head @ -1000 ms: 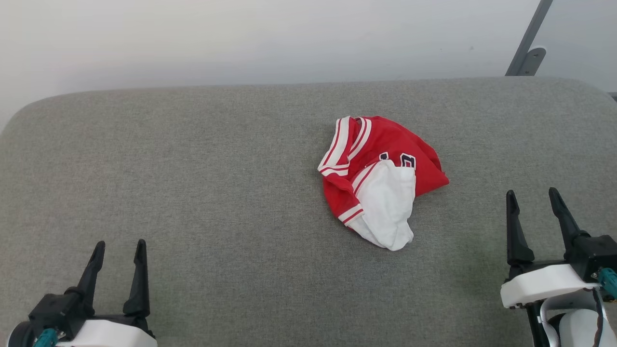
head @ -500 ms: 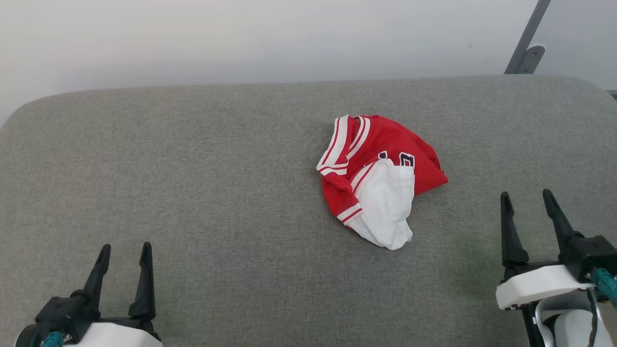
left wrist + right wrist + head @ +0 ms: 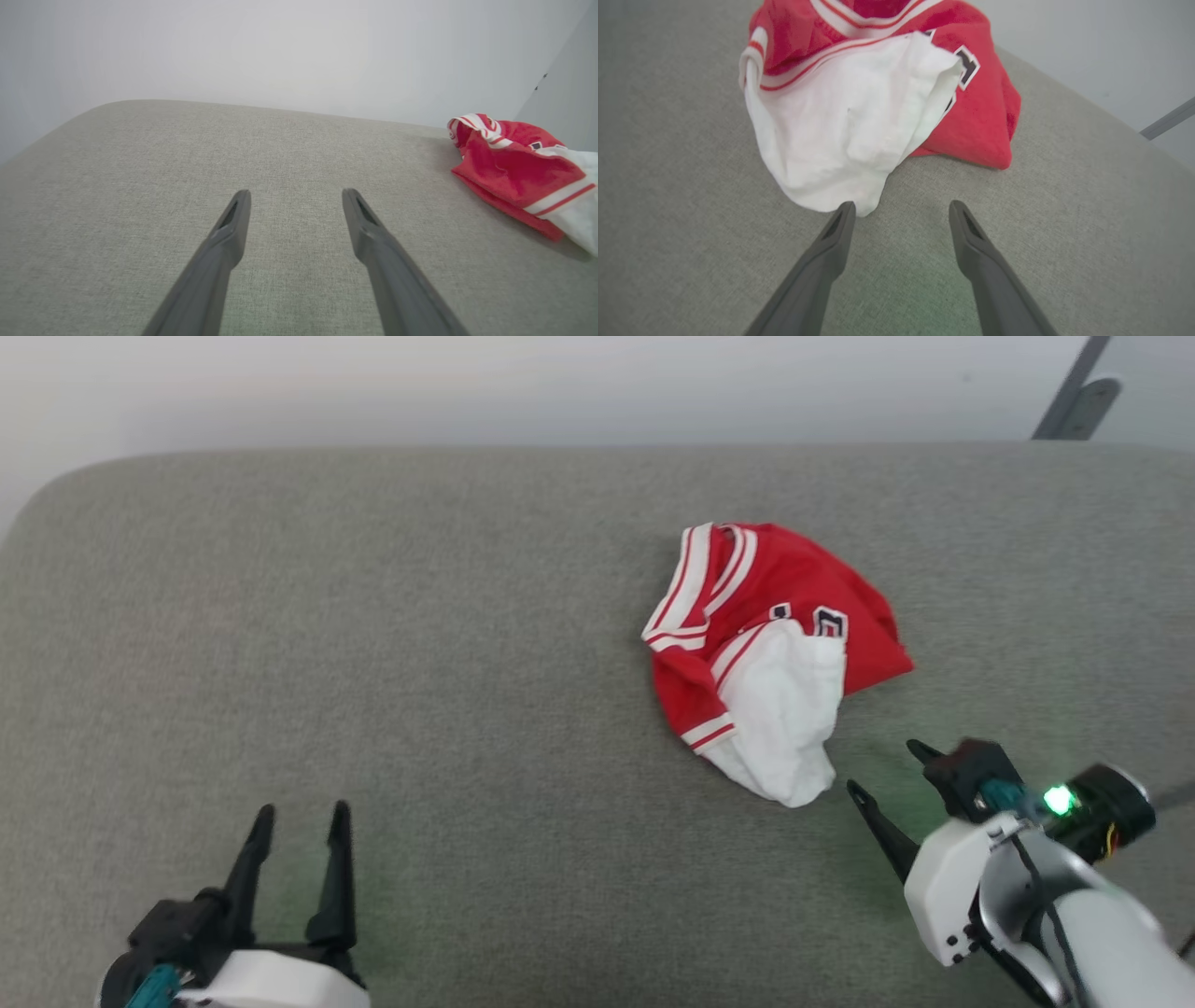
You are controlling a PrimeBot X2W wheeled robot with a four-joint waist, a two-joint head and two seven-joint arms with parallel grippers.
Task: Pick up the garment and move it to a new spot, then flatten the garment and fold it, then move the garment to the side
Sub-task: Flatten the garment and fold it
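Item: garment (image 3: 770,658), one, red, with a white sleeve (image 3: 780,728), white double-stripe trim (image 3: 691,583) and part of a dark-edged letter emblem (image 3: 826,621). It is found crumpled in a heap on the grey padded surface (image 3: 373,616), right of centre in the head view and nearer the far edge than the near one, neither flattened nor folded. Right gripper (image 3: 882,767): fingers spread wide, nothing held, angled towards the heap with the tips just short of the sleeve's lowest fold; contact cannot be confirmed. Left gripper (image 3: 303,810): fingers likewise spread, nothing held, placed at the near left, well apart from the garment. Step judged in hand: the first pick-up, to be made by the right arm. For a sound grasp, one finger should be slid along the surface beneath the cloth and the jaws closed on a bunched thickness, preferably where the sleeve meets the red body. The loose sleeve end alone is to be avoided, since the rest would be left dangling and might be dragged. The lift should be carried high enough that the lowest cloth is cleared from the upholstery before any sideways travel. The bare stretch towards the left is judged a likely new spot. Containers: none is entered; the garment is borne directly by the padded surface, lying loose.
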